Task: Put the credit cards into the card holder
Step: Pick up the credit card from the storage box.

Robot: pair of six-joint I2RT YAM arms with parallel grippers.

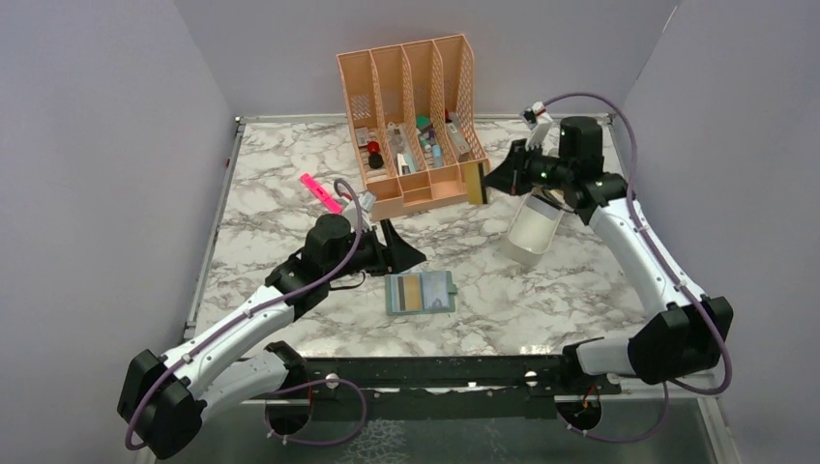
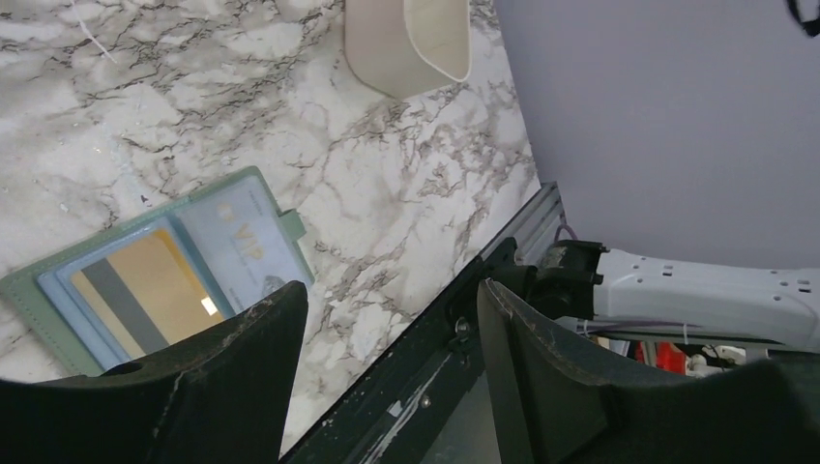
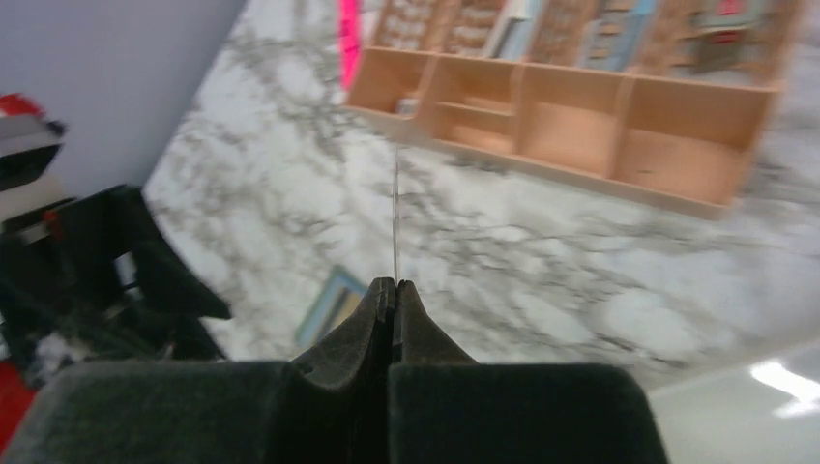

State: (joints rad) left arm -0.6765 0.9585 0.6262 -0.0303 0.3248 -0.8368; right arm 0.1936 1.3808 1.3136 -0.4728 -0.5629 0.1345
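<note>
- The right gripper (image 1: 491, 180) is clamped tight on a gold card (image 1: 475, 182), held up in the air just in front of the near right corner of the peach organizer (image 1: 416, 116).
- On its wrist cam the fingers (image 3: 363, 324) are pressed flat together. The card only shows as a thin edge poking straight out of the tips.
- The left gripper (image 1: 404, 249) has nothing in it. Its fingers (image 2: 242, 362) are spread wide and aren't touching anything.
- In the top view it sits just up and left of the card holder (image 1: 420, 294), close but not on it.
- The card holder lies open and flat on the marble table (image 1: 280, 174), near the front edge, roughly between the two arms.
- A striped gold card (image 2: 145, 290) is tucked in one pocket and a pale VIP card (image 2: 237, 237) in the other.
- The white tray (image 1: 534, 232) sits below the right gripper, well apart from the holder.
</note>
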